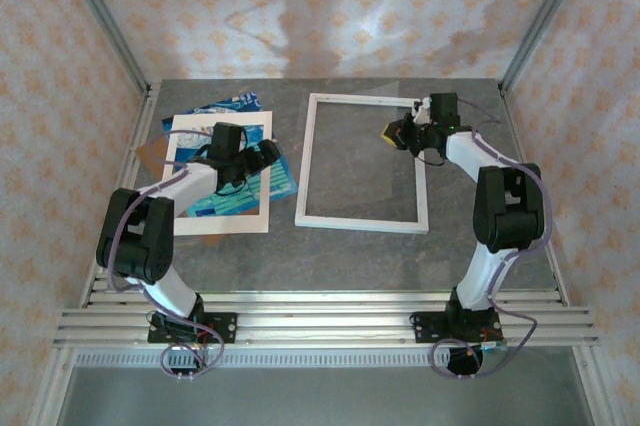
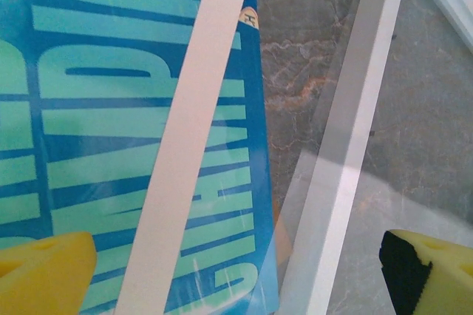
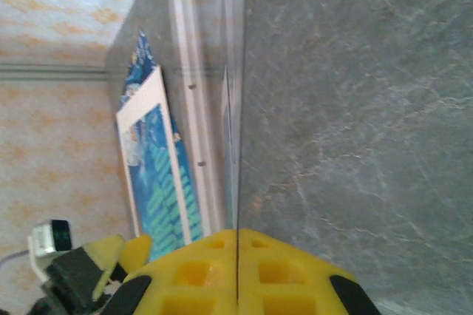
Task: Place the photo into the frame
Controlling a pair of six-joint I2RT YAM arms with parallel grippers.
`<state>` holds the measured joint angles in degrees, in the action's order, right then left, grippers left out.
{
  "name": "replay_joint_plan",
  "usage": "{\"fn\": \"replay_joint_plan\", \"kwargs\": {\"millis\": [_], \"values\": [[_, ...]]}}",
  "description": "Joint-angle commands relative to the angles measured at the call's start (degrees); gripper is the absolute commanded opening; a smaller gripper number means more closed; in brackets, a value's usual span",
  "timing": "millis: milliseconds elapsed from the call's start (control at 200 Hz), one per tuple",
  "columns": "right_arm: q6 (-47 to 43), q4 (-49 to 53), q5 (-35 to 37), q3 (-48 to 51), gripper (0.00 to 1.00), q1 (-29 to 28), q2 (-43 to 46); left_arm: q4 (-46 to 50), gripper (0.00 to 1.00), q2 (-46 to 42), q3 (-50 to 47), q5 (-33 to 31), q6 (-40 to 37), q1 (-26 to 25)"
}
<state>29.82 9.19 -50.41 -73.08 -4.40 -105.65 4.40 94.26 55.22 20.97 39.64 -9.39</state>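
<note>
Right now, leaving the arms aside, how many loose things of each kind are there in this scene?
White frame: 1
Cream mat: 1
Blue photo: 1
Brown board: 1
Clear pane: 1
Total: 5

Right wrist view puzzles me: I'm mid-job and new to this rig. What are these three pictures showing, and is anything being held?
Two robot arms are bolted at the near edge of the table. The top external picture looks down on them from above and behind. The other two pictures come from a camera on each wrist, so the yellow pads are that arm's own fingers. On the grey table lies the white frame. To its left is the blue photo, under a cream mat. The left gripper hovers open over them and holds nothing. The right gripper, at the frame's far right corner, is shut. It seems to be pinching the edge of a thin clear sheet.
</note>
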Motion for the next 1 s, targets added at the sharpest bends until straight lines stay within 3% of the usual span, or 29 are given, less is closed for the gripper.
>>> {"fn": "replay_joint_plan", "kwargs": {"millis": [0, 546, 996], "values": [[-7.1, 5.6, 2.7, 0.6, 0.0, 0.8, 2.0, -1.3, 1.0, 0.8, 1.6, 0.0, 1.0, -0.4], [-15.7, 9.8, 4.5, 1.3, 0.0, 4.6, 3.1, -1.3, 1.0, 2.7, 2.7, 0.2, 1.4, -2.5], [-19.2, 4.6, -2.2, 1.3, 0.0, 4.6, 4.0, -0.5, 1.0, 2.7, 3.0, -0.7, 1.1, -2.9]]}}
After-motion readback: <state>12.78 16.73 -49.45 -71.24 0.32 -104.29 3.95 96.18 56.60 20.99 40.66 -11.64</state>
